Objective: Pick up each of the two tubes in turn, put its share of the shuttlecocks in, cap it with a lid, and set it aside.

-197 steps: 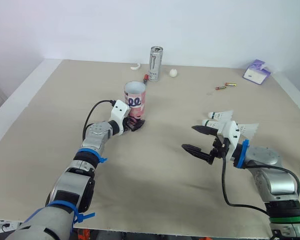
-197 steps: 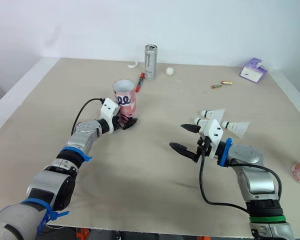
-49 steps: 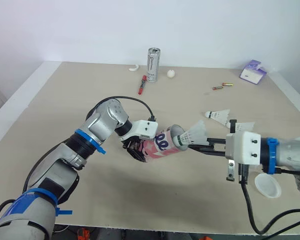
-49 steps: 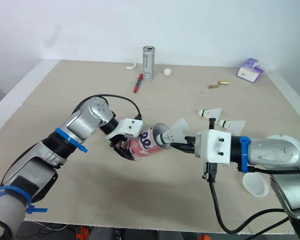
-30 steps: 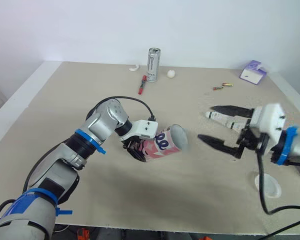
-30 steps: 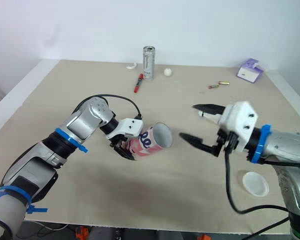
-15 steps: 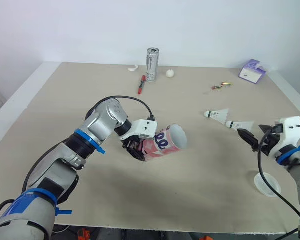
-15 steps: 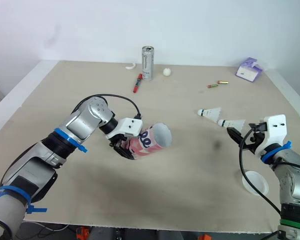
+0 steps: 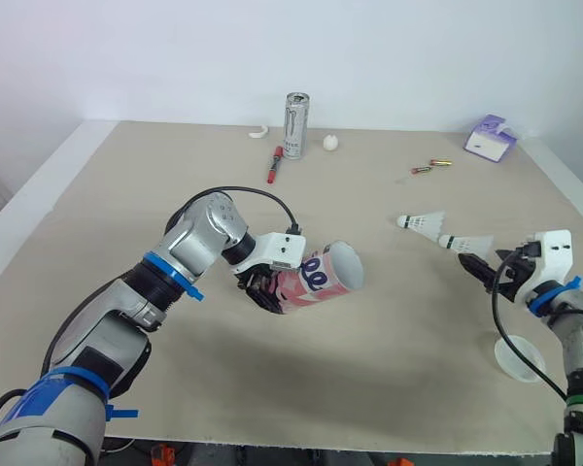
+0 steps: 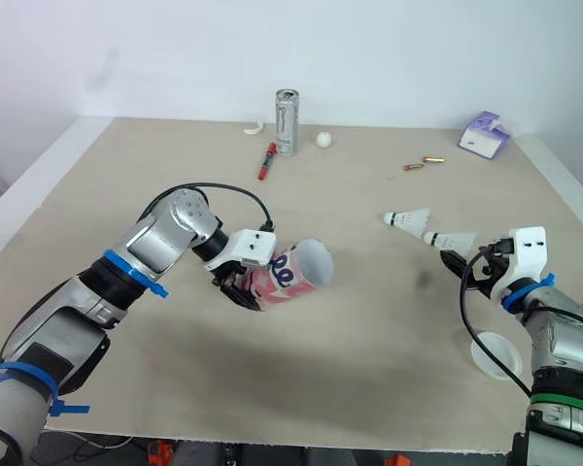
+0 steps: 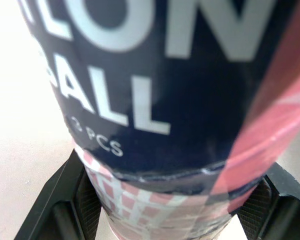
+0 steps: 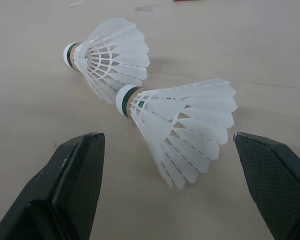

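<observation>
My left gripper (image 9: 260, 287) is shut on a pink tube (image 9: 316, 280), holding it tilted above the table with its open mouth (image 9: 344, 267) facing right. In the left wrist view the tube (image 11: 165, 100) sits between both fingers (image 11: 55, 200). Two white shuttlecocks lie on the table at the right, one farther (image 9: 423, 222) and one nearer (image 9: 466, 243). My right gripper (image 9: 481, 269) stands open just in front of the nearer one. The right wrist view shows that shuttlecock (image 12: 180, 130) between the spread fingers (image 12: 65, 190), untouched. A white lid (image 9: 521, 357) lies by my right wrist.
Along the back of the table stand a silver can (image 9: 297, 124), a red marker (image 9: 276, 164), a white ball (image 9: 330, 143), a white curved piece (image 9: 260, 133), two small batteries (image 9: 433, 167) and a purple tissue pack (image 9: 492, 139).
My right gripper pushed a shuttlecock into the tilted tube, let go, drew back to the right and now sits low by the nearer shuttlecock. The left arm has moved the tube.
</observation>
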Controlling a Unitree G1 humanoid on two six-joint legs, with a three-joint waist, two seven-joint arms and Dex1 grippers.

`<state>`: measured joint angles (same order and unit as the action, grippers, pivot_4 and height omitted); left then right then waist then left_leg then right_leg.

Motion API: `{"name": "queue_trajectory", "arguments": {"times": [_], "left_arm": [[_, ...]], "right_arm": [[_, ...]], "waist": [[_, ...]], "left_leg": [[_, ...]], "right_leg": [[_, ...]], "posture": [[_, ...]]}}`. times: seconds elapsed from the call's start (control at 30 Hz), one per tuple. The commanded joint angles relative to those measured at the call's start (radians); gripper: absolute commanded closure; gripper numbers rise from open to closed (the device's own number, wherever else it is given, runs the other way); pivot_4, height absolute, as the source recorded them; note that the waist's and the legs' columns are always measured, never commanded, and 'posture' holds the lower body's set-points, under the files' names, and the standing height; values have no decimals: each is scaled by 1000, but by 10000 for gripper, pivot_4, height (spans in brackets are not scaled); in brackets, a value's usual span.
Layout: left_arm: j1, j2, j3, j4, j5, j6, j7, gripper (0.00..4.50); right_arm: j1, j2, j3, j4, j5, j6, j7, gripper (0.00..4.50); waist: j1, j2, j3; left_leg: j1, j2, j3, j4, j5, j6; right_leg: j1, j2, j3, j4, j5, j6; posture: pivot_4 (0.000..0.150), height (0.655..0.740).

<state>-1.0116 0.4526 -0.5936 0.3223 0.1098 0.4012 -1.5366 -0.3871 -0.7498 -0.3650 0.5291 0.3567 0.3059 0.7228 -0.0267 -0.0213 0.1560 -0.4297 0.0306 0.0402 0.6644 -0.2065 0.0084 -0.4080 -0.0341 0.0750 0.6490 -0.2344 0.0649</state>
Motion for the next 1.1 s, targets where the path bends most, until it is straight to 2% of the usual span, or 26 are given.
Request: {"name": "queue_trajectory", "arguments": {"times": [0.03,0.2,0.23,0.33,0.37,0.47,0.53,0.57,0.73,0.87,1.1], "left_arm": [[13,16,-6,-23,15,14,1,15265],[19,21,-6,-30,16,18,4,15265],[20,21,-6,-33,16,20,4,15265],[23,21,-5,-38,15,24,7,15265],[24,20,-5,-39,15,26,8,15265],[26,20,-4,-40,15,28,10,15265],[28,20,-4,-42,15,29,12,15265],[29,20,-4,-43,15,30,12,15265],[34,21,-5,-44,15,30,14,15265],[39,23,-6,-47,14,31,13,15265],[39,28,-3,-43,14,30,11,15265]], "right_arm": [[-52,-15,-1,34,-2,-25,26,891],[-95,-15,13,94,-8,-27,52,891],[-101,-15,12,104,-10,-29,55,3035],[-121,-16,14,145,-17,-41,60,12810],[-128,-17,15,159,-21,-46,62,18046],[-143,-17,17,188,-30,-56,67,30016],[-148,-16,17,200,-34,-61,70,40168],[-150,-16,18,205,-35,-63,71,43461],[-141,-16,21,201,-35,-69,74,44428],[-90,-23,11,103,-28,-66,69,44428],[104,-100,-52,-410,-42,-50,23,44428]], "waist": [[0,0,0],[0,0,0],[0,0,0],[0,0,0],[0,0,0],[-1,0,0],[-2,0,0],[-3,0,0],[-6,0,0],[-6,0,0],[-4,5,0]], "left_leg": [[0,0,0,0,0,0],[0,0,0,0,0,0],[0,0,0,0,0,0],[0,0,0,-1,0,0],[0,0,0,-1,0,0],[0,0,0,-1,0,0],[0,0,0,-1,0,0],[0,0,0,-1,0,0],[0,0,0,-1,0,0],[0,0,0,-1,0,0],[-1,-2,-1,-2,0,0]], "right_leg": [[0,0,0,0,0,0],[0,0,0,0,0,0],[0,0,0,0,0,0],[0,0,0,0,0,-1],[0,0,0,0,0,-1],[0,0,0,0,0,-1],[0,0,0,0,0,-1],[0,0,0,0,0,-1],[0,0,0,0,0,0],[0,0,0,0,0,0],[0,0,0,0,1,3]], "posture": [[1500,7400],[1500,7400],[1500,7400],[1500,7400],[1500,7400],[1500,7400],[1500,7400],[1500,7400],[1500,7400],[1500,7400],[1500,7400]]}}
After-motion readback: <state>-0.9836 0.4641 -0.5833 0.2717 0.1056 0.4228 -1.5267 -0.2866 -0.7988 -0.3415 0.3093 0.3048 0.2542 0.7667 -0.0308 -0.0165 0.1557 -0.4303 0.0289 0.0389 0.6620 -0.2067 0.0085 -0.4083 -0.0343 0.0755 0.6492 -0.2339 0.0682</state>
